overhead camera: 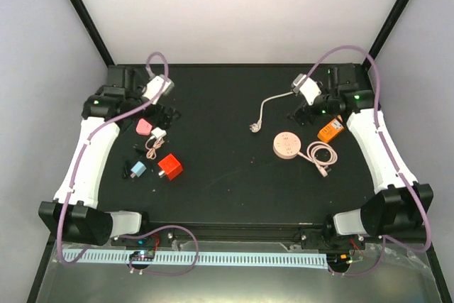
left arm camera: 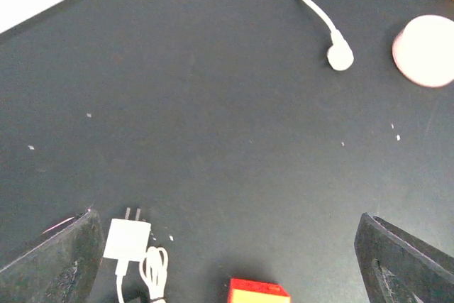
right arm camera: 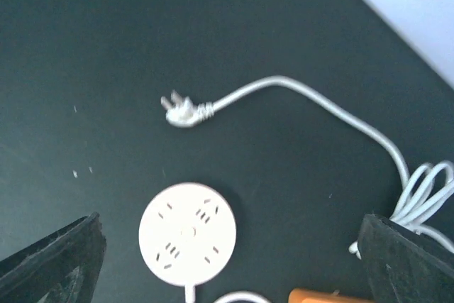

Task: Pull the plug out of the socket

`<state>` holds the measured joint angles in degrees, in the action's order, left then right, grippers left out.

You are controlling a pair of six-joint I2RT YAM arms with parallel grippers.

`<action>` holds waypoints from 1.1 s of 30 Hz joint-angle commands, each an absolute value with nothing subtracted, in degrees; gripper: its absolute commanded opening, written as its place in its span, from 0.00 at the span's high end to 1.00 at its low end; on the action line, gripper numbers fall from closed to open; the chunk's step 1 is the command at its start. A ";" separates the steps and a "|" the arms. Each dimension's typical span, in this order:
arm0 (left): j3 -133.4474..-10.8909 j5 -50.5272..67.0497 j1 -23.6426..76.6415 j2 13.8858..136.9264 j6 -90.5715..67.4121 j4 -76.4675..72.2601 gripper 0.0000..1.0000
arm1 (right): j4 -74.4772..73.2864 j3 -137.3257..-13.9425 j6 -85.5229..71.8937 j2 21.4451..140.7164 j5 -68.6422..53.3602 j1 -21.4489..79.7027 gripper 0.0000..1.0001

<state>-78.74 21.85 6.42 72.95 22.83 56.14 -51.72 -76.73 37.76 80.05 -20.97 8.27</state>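
The plug [right arm camera: 181,111] lies loose on the table [right arm camera: 99,26], near the round socket [right arm camera: 188,232] but not touching it, so I judge it's out. Your right tool [right arm camera: 230,225] and left tool [left arm camera: 228,216] both gape wide, holding nothing. Move away without snagging the cable [right arm camera: 305,94].

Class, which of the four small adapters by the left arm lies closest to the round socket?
The red one, rightmost of the group; the pink, white and blue ones lie further left of the socket.

White plug [right arm camera: 181,111] near round socket [right arm camera: 188,233]
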 commanded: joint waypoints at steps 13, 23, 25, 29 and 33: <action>-78.21 38.38 -18.72 78.12 22.14 58.53 0.01 | -31.15 -67.03 9.52 67.46 -37.86 -7.92 0.00; -61.75 33.64 -20.06 70.82 20.43 48.54 0.01 | -28.92 -55.84 8.46 66.91 -44.86 -19.01 0.00; -60.23 33.41 -19.91 69.75 20.31 47.68 0.01 | -29.00 -54.82 8.57 66.92 -45.85 -19.16 0.00; -58.74 32.70 -19.87 68.49 20.57 47.36 0.01 | -27.18 -52.62 7.71 66.01 -46.41 -19.23 0.00; -57.32 33.04 -19.89 67.83 20.46 47.40 0.01 | -26.60 -51.83 8.22 64.70 -45.89 -19.25 0.00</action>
<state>-58.50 33.01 -19.86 69.19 20.78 49.47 -29.04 -52.40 8.45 66.89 -44.77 -18.94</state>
